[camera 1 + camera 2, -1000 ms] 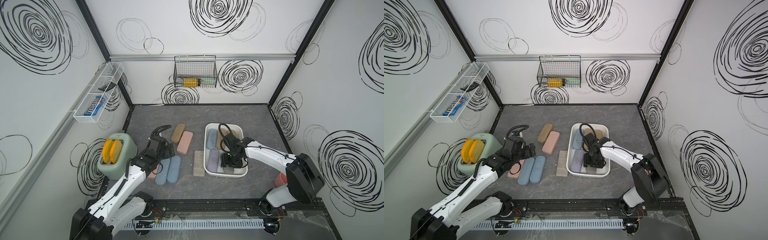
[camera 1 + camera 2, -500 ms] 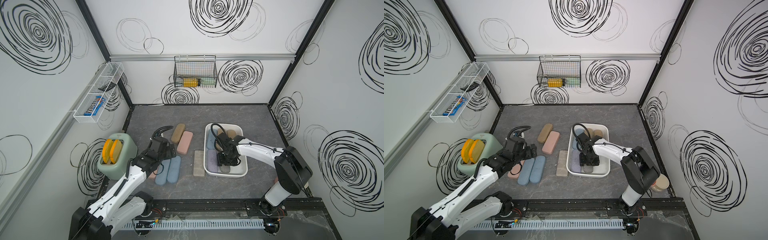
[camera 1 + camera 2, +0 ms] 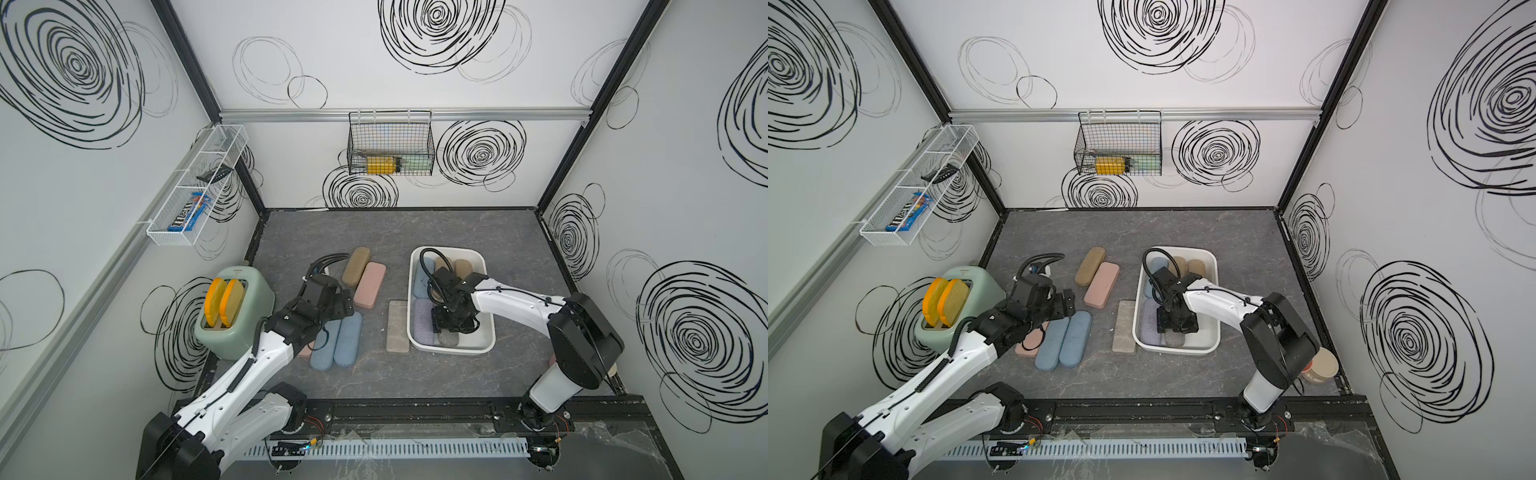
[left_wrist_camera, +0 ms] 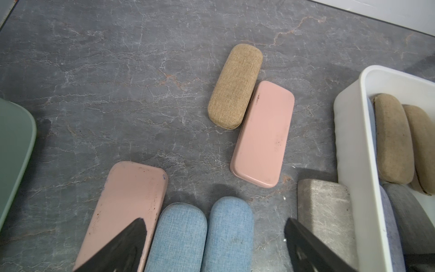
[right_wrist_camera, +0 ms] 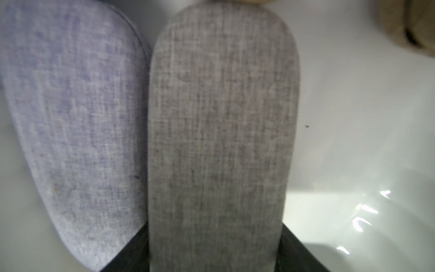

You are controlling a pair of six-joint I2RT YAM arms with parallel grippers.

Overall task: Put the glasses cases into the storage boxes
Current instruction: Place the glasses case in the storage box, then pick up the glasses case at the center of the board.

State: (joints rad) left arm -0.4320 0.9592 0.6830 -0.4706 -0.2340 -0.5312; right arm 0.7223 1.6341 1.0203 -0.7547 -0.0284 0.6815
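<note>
Top views both show the right gripper (image 3: 454, 326) reaching low into the white bin (image 3: 457, 249), so the grey case (image 3: 449, 340) lands beside the lilac case (image 3: 422, 322). Left wrist: the left gripper (image 4: 214, 222) is spread wide and empty above two blue cases (image 4: 181, 235), ready to grab one. Right wrist: black fingers (image 5: 134, 254) sit on each side of the grey case; I cannot tell if they squeeze it.

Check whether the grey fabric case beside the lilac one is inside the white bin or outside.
Inside. The grey case lies on the floor of the white bin, beside the lilac case.
</note>
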